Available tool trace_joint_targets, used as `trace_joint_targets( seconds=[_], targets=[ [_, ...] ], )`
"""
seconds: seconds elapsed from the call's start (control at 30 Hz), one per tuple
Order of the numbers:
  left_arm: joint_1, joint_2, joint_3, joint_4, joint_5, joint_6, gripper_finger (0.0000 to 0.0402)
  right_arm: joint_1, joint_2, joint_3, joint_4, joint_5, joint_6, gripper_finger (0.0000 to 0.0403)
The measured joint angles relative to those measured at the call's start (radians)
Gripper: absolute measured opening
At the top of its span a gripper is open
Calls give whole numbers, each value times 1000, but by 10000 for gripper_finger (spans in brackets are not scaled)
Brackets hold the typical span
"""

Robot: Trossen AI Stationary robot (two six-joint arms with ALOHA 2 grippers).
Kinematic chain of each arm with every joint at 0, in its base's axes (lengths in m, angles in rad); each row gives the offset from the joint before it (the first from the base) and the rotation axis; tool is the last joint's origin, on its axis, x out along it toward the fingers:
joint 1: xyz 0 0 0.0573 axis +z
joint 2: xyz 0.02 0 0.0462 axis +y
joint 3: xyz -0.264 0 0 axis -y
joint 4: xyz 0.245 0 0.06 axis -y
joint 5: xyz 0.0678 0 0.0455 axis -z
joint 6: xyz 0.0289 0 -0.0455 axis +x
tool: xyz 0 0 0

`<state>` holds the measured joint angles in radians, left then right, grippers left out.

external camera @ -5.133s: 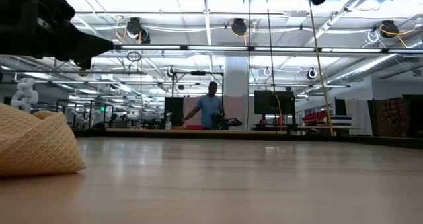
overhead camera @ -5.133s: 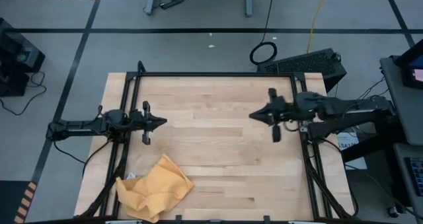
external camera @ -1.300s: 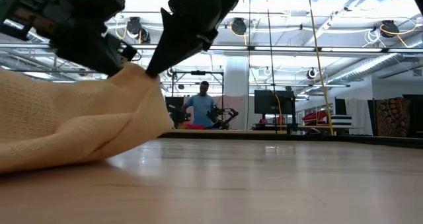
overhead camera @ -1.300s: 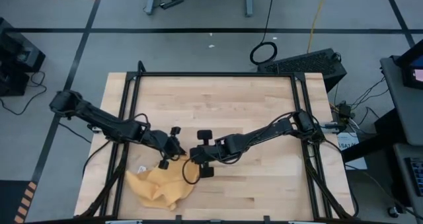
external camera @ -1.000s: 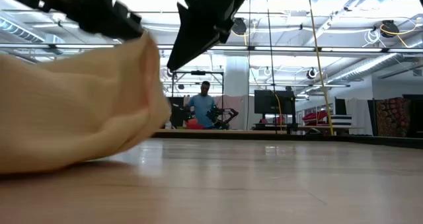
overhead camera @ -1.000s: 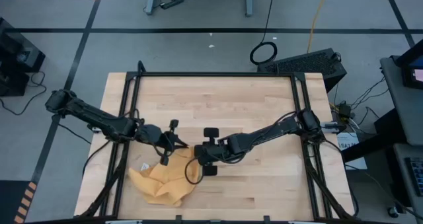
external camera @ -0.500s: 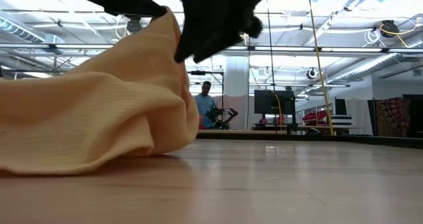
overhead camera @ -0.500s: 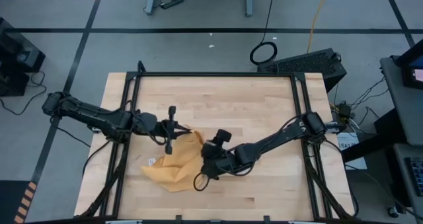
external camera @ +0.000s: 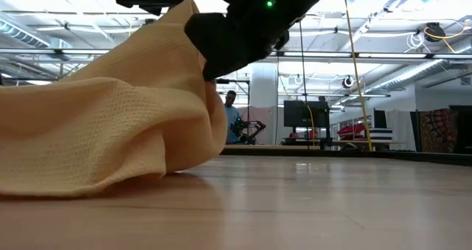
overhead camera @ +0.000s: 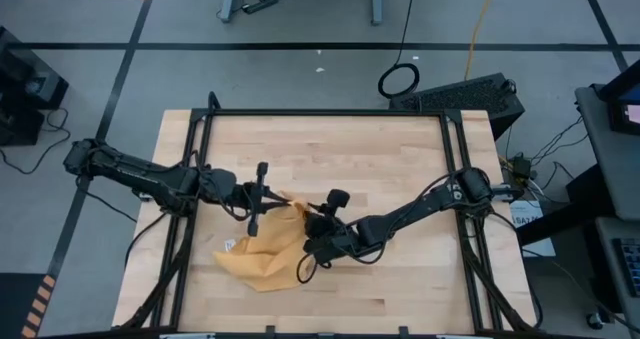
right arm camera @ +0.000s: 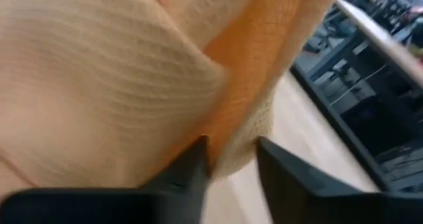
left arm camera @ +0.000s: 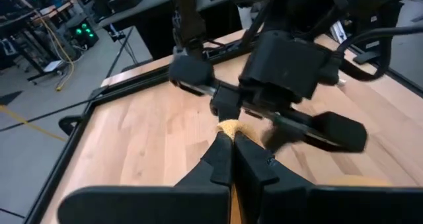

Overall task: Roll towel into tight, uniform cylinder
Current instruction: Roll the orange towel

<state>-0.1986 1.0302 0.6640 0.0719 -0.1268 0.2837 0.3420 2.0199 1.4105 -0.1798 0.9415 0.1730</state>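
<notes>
The mustard-yellow towel [overhead camera: 262, 247] lies crumpled at the table's near left, its white label [overhead camera: 229, 245] at its left edge. Its far-right part is raised into a peak [external camera: 184, 14], and the lower folds rest on the table. My left gripper [overhead camera: 283, 201] is shut on the peak's tip. My right gripper [overhead camera: 305, 219] is beside it, just to the right and nearer, closing on a fold of the same raised part. The towel fills the right wrist view [right arm camera: 99, 72]. My left gripper pinches a small tip of the towel [left arm camera: 229, 126] between its two fingertips, coming level from the table's left. That tip is lifted, and the cloth slopes down from it to the table. My right gripper has a thick fold of the towel [right arm camera: 232, 135] between its two fingers [right arm camera: 195, 161], coming from the table's right. I cannot tell how many layers. The fold is raised and the rest lies below it on the table.
A black frame [overhead camera: 320, 112] runs round the wooden table top [overhead camera: 400, 159]. Bare wood lies to the far side and right of the towel. A person stands far off in the room behind [external camera: 232, 121].
Both grippers have gone in toward the towel, the left upward and the right downward. The towel's far-right part has been drawn up into a peak, and the rest has slid after it along the table away from the near edge.
</notes>
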Motion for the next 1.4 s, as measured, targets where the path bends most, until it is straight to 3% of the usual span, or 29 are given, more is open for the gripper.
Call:
trace_joint_targets(
  seconds=[0.1, 0.23, 0.4, 0.63, 0.8, 1.07, 1.27, 1.4],
  targets=[
    [0, -14, 0, 9, -4, 42, 2, 0, -54, -1, -15, 22, -81, 14],
    [9, -45, 11, 41, -29, 97, 2, 1, -190, 0, -36, 131, -204, 15],
    [10, -77, 54, 116, -35, 150, 2, -7, -394, 0, 22, 153, -431, 3],
    [10, -80, 148, 322, -42, 221, 8, -9, -595, 2, 210, -70, -620, 2],
    [10, -74, 164, 308, -35, 175, 9, 1, -627, 2, 156, -134, -534, 1],
    [2, -69, 164, 22, 28, -40, 20, 31, -575, 2, -159, -123, -301, 1],
    [-24, -69, 110, -121, 32, -219, 100, 83, -554, 2, -396, -162, -78, 0],
    [-41, -54, 28, -130, 14, -317, 168, 119, -539, 2, -499, -213, 31, 0]
  ],
)
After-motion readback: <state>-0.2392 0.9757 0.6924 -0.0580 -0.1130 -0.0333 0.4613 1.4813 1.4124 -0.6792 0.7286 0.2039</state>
